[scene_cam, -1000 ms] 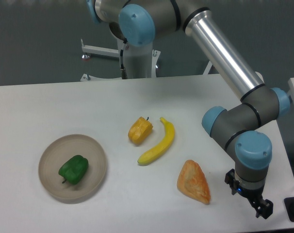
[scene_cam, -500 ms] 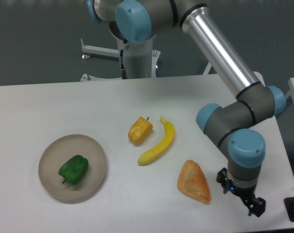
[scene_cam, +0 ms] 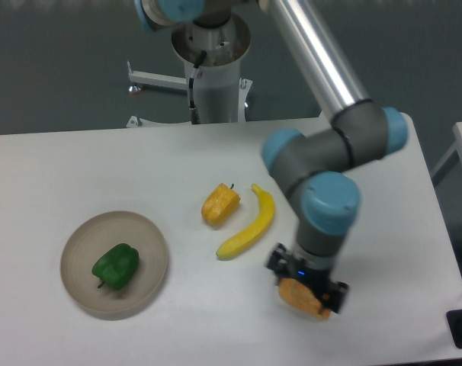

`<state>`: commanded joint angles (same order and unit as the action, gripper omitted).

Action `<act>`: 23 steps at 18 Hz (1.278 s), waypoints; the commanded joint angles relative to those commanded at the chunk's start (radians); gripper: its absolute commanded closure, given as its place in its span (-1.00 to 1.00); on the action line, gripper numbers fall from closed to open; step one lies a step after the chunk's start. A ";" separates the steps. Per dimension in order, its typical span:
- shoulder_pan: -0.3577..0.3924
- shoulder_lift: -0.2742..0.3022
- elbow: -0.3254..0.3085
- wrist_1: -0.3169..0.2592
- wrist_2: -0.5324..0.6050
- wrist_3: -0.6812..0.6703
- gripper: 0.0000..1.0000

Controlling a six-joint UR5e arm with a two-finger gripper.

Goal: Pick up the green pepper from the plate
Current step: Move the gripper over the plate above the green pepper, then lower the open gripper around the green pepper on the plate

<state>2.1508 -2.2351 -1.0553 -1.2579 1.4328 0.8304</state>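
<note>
The green pepper (scene_cam: 116,266) lies untouched in the plate (scene_cam: 149,238) at the lower left of the frame, a little left of the dish's centre, stem toward the lower left. Well apart from it, at lower centre-right, the arm's hand (scene_cam: 308,288) hangs over the orange wedge-shaped pastry (scene_cam: 301,298), hiding most of it; the hand is open. Between the two sit a yellow-orange pepper (scene_cam: 219,205) and a banana (scene_cam: 250,223) on the white desk (scene_cam: 78,168). The task appears to be in its approach step: the next move calls for travelling on leftward across the desk, clear of the banana, then descending over the plate with fingers spread. Compared with half a second ago, the hand has swung left from the lower right corner to above the pastry.
</note>
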 joint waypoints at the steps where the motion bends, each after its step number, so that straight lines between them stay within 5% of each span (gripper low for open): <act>1: -0.017 0.009 -0.014 0.002 -0.014 -0.051 -1.00; 7: -0.120 0.032 -0.064 0.012 -0.060 -0.311 -1.00; 10: -0.172 0.054 -0.120 0.098 -0.060 -0.394 -1.00; 18: -0.242 0.085 -0.242 0.133 -0.058 -0.402 -1.00; 23: -0.273 0.088 -0.302 0.210 -0.049 -0.393 -1.00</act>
<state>1.8777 -2.1476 -1.3575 -1.0477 1.3837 0.4372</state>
